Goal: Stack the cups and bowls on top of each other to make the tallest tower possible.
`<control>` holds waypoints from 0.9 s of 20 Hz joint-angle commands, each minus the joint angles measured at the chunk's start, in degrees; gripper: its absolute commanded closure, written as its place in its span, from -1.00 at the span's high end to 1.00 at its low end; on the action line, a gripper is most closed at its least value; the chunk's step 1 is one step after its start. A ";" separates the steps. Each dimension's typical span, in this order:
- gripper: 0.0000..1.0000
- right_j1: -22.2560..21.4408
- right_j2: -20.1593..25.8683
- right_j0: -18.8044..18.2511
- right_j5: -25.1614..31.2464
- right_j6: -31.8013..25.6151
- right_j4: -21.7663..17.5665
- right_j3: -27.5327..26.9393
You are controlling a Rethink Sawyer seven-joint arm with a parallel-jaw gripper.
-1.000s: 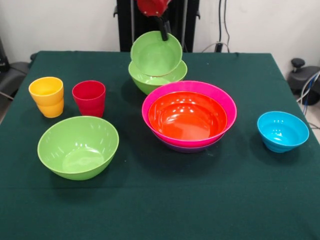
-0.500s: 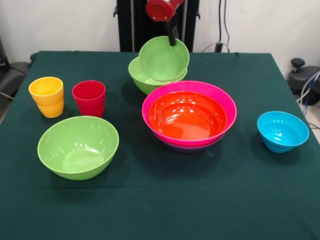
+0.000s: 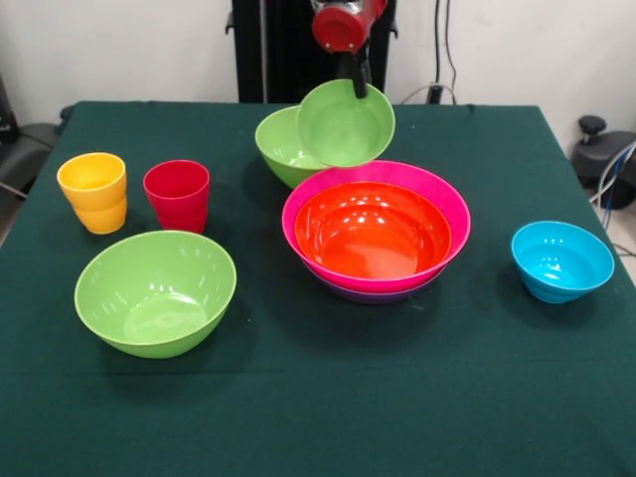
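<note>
Meanwhile, the gripper (image 3: pixel 356 79) had carried the small lime-green glossy plastic bowl (image 3: pixel 345 123) rightward in the front view and a little lower than half a second before. Earlier that bowl hung over the large lime-green plastic bowl (image 3: pixel 283 146) at the far side of the green-clothed table (image 3: pixel 318 417); it now overlapped only that bowl's right part and reached over the far rim of the stack. The dark fingers were pinched on the small bowl's far rim, and the bowl hung tilted, its mouth facing the camera and its axis leaning well off vertical.

Directly below the gripper and nearer the camera sat the tower (image 3: pixel 376 234): a wide glossy orange bowl (image 3: pixel 373 231) nested in a large hot-pink bowl (image 3: pixel 437 194), with a purple bowl's edge (image 3: pixel 373 294) showing beneath. The orange bowl held nothing.

Far below and to the gripper's left in this view lay a second large lime-green bowl (image 3: pixel 155 291), upright and empty. Beyond it stood a ribbed yellow plastic cup (image 3: pixel 93 192) and a red plastic cup (image 3: pixel 177 195), both upright with mouths up, just beside each other. Down and to the right of the gripper sat a small sky-blue bowl (image 3: pixel 561 260), upright, empty, well apart from the stack.
</note>
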 commanded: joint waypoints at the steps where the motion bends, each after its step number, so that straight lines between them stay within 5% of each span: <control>1: -1.00 -0.17 -5.17 4.79 -3.00 10.72 0.72 -0.34; 18: -1.00 -1.41 -6.51 5.43 -1.67 8.29 3.35 -1.51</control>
